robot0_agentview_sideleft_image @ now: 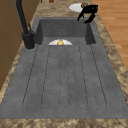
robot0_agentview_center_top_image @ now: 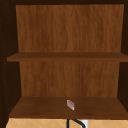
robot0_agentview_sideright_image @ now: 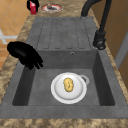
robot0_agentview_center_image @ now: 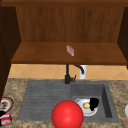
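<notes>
At a granite-topped kitchen sink (robot0_agentview_sideright_image: 62,60), the right hand (robot0_agentview_sideright_image: 25,53) hovered, fingers relaxed and pointing down, over the basin's front rim beside a white plate (robot0_agentview_sideright_image: 68,88) carrying a yellow food piece (robot0_agentview_sideright_image: 68,85), while the left hand (robot0_agentview_center_image: 3,115) gripped a red can (robot0_agentview_center_image: 6,119).

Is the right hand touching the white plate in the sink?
Apart. In the right side view the right hand hangs at the basin's front rim, with bare sink floor between its fingertips and the white plate.
</notes>
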`<state>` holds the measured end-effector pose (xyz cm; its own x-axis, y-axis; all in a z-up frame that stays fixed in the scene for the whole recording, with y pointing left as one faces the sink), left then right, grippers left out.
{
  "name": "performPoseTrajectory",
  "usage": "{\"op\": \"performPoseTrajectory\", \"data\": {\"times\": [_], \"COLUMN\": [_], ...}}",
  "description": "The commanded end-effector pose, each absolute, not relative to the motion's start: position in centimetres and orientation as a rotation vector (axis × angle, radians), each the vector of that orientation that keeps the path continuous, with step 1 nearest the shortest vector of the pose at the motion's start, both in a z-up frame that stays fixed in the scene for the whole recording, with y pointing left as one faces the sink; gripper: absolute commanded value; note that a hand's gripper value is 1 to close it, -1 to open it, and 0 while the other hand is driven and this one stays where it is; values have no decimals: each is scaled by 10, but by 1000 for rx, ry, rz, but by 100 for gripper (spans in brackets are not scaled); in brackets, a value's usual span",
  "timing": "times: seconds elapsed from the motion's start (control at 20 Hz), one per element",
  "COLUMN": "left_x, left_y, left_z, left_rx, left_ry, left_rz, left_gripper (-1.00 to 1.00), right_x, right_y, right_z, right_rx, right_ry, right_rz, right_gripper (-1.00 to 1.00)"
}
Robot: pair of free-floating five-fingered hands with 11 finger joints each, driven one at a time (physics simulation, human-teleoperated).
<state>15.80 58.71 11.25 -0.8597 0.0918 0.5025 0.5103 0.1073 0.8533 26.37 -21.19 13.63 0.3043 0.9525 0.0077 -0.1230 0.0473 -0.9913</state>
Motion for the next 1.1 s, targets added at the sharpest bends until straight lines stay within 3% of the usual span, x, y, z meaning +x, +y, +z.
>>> {"op": "performPoseTrajectory", "data": {"times": [0.0, 1.05], "left_x": [149, 115], "left_y": [587, 562], "left_z": [113, 193], "left_rx": [-577, -458], "left_ry": [-2092, -2111], "left_rz": [-1841, -1897], "left_gripper": [100, 100], "right_x": [264, 264], "right_y": [-212, -212], "right_z": [136, 136], "right_rx": [-1225, -1225], "right_ry": [-903, -903], "right_rz": [1020, 1020], "right_gripper": [0, 0]}}
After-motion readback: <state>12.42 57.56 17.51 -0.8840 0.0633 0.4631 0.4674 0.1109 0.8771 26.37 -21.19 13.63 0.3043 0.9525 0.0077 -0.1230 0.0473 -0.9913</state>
